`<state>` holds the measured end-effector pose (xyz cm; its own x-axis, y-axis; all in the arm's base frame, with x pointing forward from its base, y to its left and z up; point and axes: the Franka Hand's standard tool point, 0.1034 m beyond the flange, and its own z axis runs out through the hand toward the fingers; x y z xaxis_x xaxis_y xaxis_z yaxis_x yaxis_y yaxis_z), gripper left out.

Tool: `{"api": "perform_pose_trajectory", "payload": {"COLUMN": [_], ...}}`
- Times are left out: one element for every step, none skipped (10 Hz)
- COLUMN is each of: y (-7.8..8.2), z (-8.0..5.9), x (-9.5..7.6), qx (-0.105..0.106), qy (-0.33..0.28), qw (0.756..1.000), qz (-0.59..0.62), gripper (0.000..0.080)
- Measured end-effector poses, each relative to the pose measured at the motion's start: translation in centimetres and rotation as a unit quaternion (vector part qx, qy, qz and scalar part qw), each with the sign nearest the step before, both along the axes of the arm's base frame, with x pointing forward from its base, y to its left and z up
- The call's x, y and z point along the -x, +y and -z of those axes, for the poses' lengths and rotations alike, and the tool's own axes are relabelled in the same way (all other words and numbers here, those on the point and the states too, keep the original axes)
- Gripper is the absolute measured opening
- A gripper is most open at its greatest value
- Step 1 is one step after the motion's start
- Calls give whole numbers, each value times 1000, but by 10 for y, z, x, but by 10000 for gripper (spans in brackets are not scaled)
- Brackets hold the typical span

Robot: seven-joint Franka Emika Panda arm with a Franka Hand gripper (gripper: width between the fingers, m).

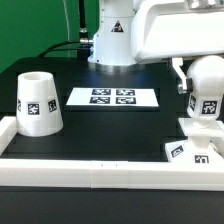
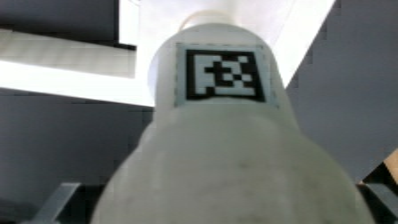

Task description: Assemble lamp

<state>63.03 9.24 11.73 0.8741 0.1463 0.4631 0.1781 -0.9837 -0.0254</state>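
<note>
Lamp, part-assembled: bulb [image 1: 206, 100] upright on the square base [image 1: 186, 150] at the exterior view's right; tool [image 1: 200, 72] clamped about the bulb, fingers [image 2: 61, 204] against either flank in the wrist view; whether the bulb is fully seated cannot be told. Shade [image 1: 40, 102] loose, open end up, on the surface [image 1: 110, 130] at the exterior view's left, well apart, left of the marker board [image 1: 112, 98]; judged outstanding: finishing the bulb, then fitting the shade.
</note>
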Motion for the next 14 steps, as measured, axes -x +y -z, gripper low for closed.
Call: {"api": "perform_pose_trajectory", "payload": {"y": [0,-1,0,0,-1,-1,-1,-1,-1,-1,-3,-3,-4,-3], "z": [2,3,2,2,2,3,3,3,3,2,-4,-9,-18,-27], "x": [0,-1,-2,-2,-2,-1,-1,-1,-1,-1,-3,-3,-4,-5], "qx": [0,0,1,1,1,1,1,1,1,1,2,2,1,0], "qy": [-4,-15,-30,-36,-36,-36,-35,-35,-35,-34,-36,-33,-25,-19], "qw": [1000,1000,1000,999,999,999,999,999,999,999,999,999,1000,1000], "qz": [1,2,3,4,4,4,4,4,4,3,4,3,2,0], "gripper": [574,574,574,574,652,652,692,692,692,698,699,699,699,699]}}
